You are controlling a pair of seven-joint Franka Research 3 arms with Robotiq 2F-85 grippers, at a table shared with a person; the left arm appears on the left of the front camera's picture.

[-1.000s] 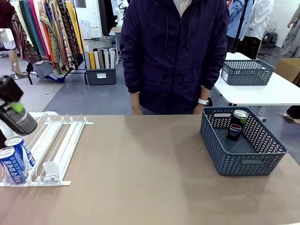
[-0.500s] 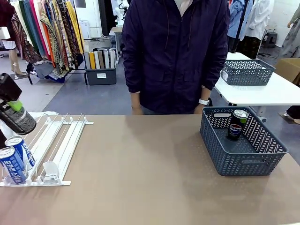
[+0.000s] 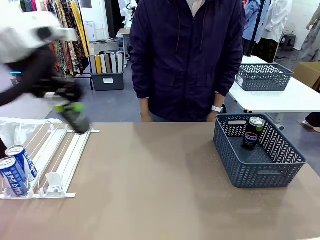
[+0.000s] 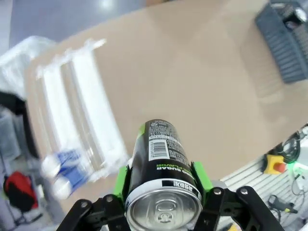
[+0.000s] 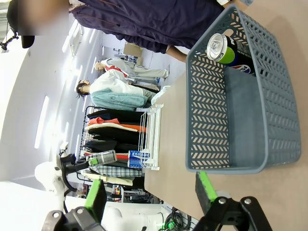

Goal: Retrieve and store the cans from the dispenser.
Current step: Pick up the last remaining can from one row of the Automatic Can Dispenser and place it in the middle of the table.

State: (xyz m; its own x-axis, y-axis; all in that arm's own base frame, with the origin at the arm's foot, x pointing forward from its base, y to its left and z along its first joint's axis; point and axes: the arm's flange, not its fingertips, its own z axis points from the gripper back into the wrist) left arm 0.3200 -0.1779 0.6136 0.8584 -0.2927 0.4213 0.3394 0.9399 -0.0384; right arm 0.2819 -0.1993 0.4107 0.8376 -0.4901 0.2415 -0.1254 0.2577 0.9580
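Black can (image 3: 79, 122), front view: clamped in the left gripper (image 3: 74, 110) over the dispenser (image 3: 60, 150) far end, likely basket-bound. Two blue-white cans (image 3: 15, 170) wait at its front lip. The grey basket (image 3: 260, 175) holds one upright can (image 3: 252, 132).
Left wrist view: green pads (image 4: 121, 179) pinch the black can near its top.
Right wrist view: the right gripper (image 5: 150, 197) gapes empty near the basket.

Tan tabletop (image 3: 160, 170), grey floor (image 3: 100, 106) beyond its far edge, rail of colourful garments (image 3: 60, 30) far left, dark crate of upright boards (image 3: 107, 75) (pale and yellow), white side table (image 3: 285, 102) far right bearing a grey lattice basket (image 3: 263, 76), cardboard box (image 3: 308, 73) beside.
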